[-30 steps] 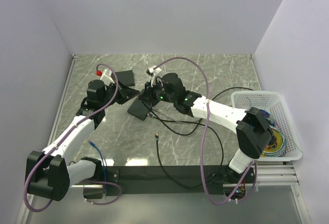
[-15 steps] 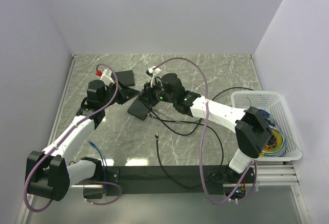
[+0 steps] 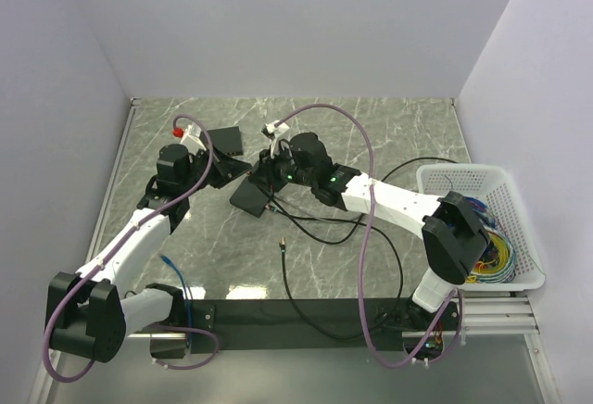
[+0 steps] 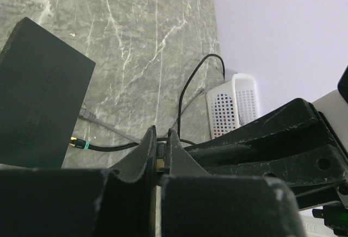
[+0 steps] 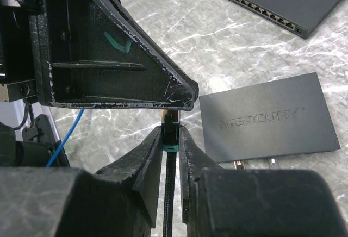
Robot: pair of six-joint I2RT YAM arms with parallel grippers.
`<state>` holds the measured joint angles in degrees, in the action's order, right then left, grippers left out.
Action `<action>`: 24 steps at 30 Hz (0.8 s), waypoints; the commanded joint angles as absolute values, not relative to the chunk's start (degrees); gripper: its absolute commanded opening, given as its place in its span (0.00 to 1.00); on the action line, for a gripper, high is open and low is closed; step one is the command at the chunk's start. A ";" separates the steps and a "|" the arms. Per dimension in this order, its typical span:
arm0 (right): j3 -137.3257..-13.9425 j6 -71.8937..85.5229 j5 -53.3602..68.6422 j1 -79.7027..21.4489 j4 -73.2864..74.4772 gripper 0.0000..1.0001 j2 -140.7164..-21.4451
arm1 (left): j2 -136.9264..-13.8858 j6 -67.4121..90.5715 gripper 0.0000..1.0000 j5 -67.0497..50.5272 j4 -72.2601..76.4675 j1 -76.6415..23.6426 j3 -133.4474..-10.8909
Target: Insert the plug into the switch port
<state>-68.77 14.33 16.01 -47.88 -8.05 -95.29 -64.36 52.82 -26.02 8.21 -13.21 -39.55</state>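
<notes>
The plug [image 5: 172,137] has a black boot with a teal ring, and its thin black cable [image 5: 169,193] runs down between my right gripper's [image 5: 171,128] fingers, which are shut on the boot. The plug's gold tip [image 4: 157,162] is pinched in my left gripper [image 4: 157,149], which is also shut. The two grippers meet tip to tip above the table, left gripper [image 3: 243,169] against right gripper [image 3: 262,175]. Just beside them lies a flat black switch [image 5: 266,118] marked MERCURY, with cables in its near edge. A second black switch [image 5: 283,0] shows its row of ports farther off.
A white basket [image 3: 477,182] of coloured wires stands at the right edge. Black cable loops [image 3: 324,228] lie across the middle of the table, with a loose end [image 3: 280,245]. A thin blue cable [image 3: 174,272] lies by the left arm's base. A red-tipped piece [image 3: 179,132] sits at back left.
The right arm's forearm has edged slightly left. Both grippers stay together on the plug.
</notes>
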 commanded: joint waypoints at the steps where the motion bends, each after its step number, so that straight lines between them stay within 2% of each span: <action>1: -69.70 14.50 14.68 -48.25 -8.35 0.09 -94.92 | -63.28 52.56 0.00 -26.54 10.37 -13.36 -39.55; 3: -69.17 14.41 13.54 -48.25 -8.53 0.03 -94.40 | -63.63 52.21 0.05 -26.54 10.28 -13.36 -39.55; 4: -69.17 14.41 13.27 -48.16 -8.35 0.00 -94.22 | -63.89 52.12 0.16 -26.54 10.20 -13.36 -39.64; 6: -69.43 13.98 11.88 -48.16 -6.69 0.00 -94.22 | -64.51 51.59 0.30 -26.63 10.11 -13.36 -39.55; 7: -69.43 13.63 11.17 -48.08 -5.98 0.00 -94.22 | -64.77 51.24 0.41 -26.28 9.76 -13.36 -39.64; 13: -67.95 14.67 2.56 -44.74 1.31 0.00 -93.87 | -67.76 46.76 0.69 -23.03 7.12 -12.66 -41.48; 17: -64.87 16.08 -1.39 -41.31 4.39 0.00 -94.13 | -72.49 44.74 0.74 -22.94 8.70 -9.94 -42.36; 20: -63.90 16.26 -4.55 -40.17 6.85 0.00 -96.50 | -77.23 45.17 0.69 -24.17 12.29 -7.92 -42.54; 24: -65.38 17.05 -4.66 -40.08 9.57 0.00 -101.68 | -83.83 44.65 0.69 -21.54 18.36 -7.47 -42.63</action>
<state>-64.45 15.97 -2.26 -39.53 6.35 -98.61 -80.79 46.89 -23.16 11.77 -7.44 -40.53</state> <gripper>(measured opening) 0.212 0.690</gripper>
